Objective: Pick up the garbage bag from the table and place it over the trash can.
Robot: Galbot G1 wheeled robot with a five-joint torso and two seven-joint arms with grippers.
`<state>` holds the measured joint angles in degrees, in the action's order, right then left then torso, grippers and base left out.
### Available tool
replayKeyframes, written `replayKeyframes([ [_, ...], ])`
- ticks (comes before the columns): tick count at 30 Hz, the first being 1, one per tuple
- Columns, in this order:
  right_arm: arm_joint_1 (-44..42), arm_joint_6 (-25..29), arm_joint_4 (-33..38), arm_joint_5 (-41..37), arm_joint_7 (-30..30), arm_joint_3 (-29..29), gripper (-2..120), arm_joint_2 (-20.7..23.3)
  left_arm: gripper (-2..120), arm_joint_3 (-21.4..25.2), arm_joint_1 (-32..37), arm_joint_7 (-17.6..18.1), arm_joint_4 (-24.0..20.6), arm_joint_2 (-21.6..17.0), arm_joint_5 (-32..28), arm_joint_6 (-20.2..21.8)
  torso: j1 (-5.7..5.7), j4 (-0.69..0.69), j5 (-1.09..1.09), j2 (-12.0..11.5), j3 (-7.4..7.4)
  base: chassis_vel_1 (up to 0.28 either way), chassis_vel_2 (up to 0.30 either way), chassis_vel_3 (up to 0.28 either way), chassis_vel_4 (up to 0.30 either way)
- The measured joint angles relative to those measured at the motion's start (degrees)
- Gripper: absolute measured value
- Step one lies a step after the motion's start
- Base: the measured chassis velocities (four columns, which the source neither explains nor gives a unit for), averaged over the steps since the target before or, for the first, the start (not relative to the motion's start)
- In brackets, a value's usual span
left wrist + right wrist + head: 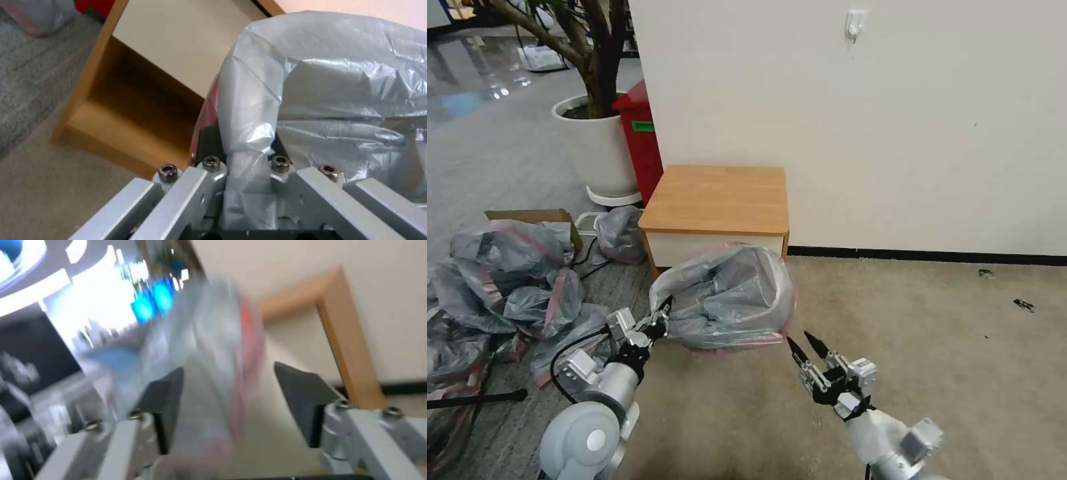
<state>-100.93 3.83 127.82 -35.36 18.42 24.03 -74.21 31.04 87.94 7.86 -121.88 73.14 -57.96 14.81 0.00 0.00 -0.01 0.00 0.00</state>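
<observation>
While left gripper [662, 319] pinched garbage bag [727, 297] rim, bag hung open-mouthed before table [718, 197], apparently empty; right gripper [807, 347], jaws spread, sat just beside pink band, right side.

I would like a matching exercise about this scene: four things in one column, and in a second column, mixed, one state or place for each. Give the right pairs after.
Things:
1. left gripper
2. right gripper
3. garbage bag
4. table

States or places:
A. stands against the wall, behind the bag
B. open, at the bag's pink-red rim
C. shut on grey plastic
D. spread out, in front of the drawer front

Pairs: 1-C, 2-B, 3-D, 4-A
</observation>
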Motion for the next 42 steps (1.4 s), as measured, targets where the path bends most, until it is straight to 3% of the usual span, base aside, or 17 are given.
replayKeyframes([
  [2, 1.35, -0.05, 0.54, -3.67, -1.05, 0.16, 64, -0.41, 5, -0.03, 0.10, -0.07, 0.00, 0.00, -0.46, 0.26, 0.00, 0.00, 0.00, 0.00, 0.00, 0.000, 0.000, 0.000, 0.000],
  [7, 7.27, -2.35, -0.92, -15.28, -5.97, -1.36, 87, -1.67, 5, -0.10, 0.63, -2.12, -0.43, -0.30, -1.35, 1.08, 0.00, 0.00, 0.01, 0.00, 0.00, 0.000, 0.000, 0.000, 0.000],
  [10, 9.40, -2.97, -2.59, -17.84, -6.04, -2.29, 97, -1.83, 5, -0.35, 0.91, -2.84, -0.86, -0.41, -1.35, 1.23, 0.00, 0.00, 0.01, 0.00, 0.00, 0.000, 0.000, 0.000, 0.000],
  [17, 12.14, -3.81, -5.05, -21.08, -5.85, -3.75, 97, -2.24, 5, -0.93, 1.20, -3.41, -1.37, -0.10, -1.17, 1.23, 0.00, 0.01, 0.01, 0.00, 0.00, 0.000, 0.000, 0.000, 0.000],
  [20, 12.44, -3.95, -5.55, -21.14, -5.32, -4.14, 93, -2.43, 5, -1.10, 1.30, -3.56, -1.62, 0.04, -1.12, 1.19, 0.00, 0.00, 0.00, 0.00, 0.00, 0.000, 0.000, 0.000, 0.000],
  [42, 13.00, -3.24, -6.99, -20.04, -3.56, -4.64, 12, -3.68, 5, -1.46, 1.80, -4.60, -1.06, 0.41, 0.53, 0.24, 0.00, 0.00, 0.00, 0.00, 0.00, 0.000, 0.000, 0.000, 0.000],
])
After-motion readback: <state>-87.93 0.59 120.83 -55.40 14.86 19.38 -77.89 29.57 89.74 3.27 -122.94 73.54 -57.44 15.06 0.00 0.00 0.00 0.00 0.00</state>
